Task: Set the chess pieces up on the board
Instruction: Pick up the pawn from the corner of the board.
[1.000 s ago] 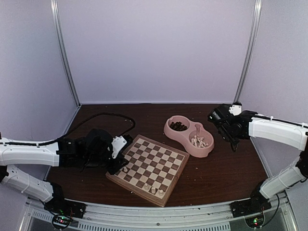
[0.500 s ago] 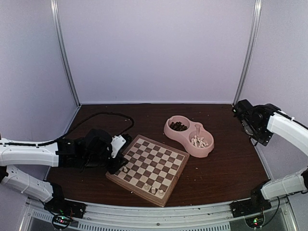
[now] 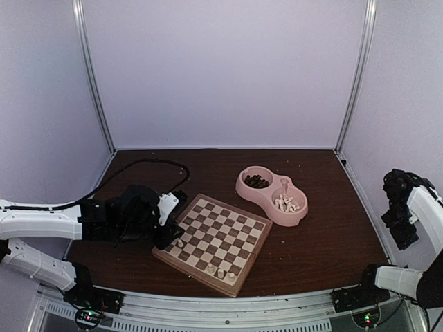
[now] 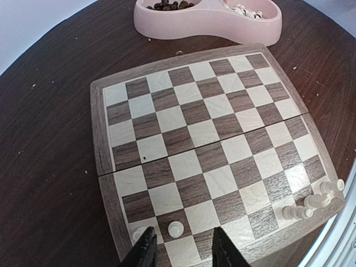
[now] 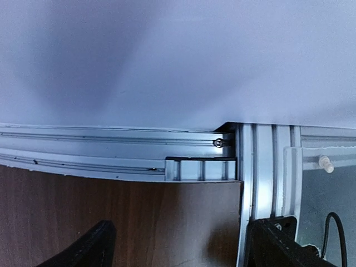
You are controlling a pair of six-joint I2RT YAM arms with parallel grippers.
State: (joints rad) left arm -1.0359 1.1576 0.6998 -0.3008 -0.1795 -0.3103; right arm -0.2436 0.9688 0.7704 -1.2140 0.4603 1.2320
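The board [image 3: 218, 238] lies at the table's front middle, shown close in the left wrist view [image 4: 206, 128]. Three cream chess pieces [image 3: 221, 272] stand along its near edge, seen again as a group at the board's corner [image 4: 314, 201]. My left gripper [image 3: 169, 235] hovers at the board's left edge, open [image 4: 182, 242]. A cream pawn [image 4: 176, 228] stands free on a dark square between its fingertips. A second pawn [image 4: 137, 234] is partly hidden by the left finger. My right gripper [image 3: 403, 234] is at the table's right edge, open and empty [image 5: 183, 250].
A pink double bowl [image 3: 271, 196] sits behind the board, cream pieces [image 3: 285, 203] in its right half and dark pieces [image 3: 257, 181] in its left. A black cable [image 3: 138, 169] curves over the table's left. The right wrist view shows the table corner and metal rail [image 5: 245, 167].
The right arm has swung from beside the pink bowl out to the table's right edge, its jaws narrowing a little. The left arm has barely moved.
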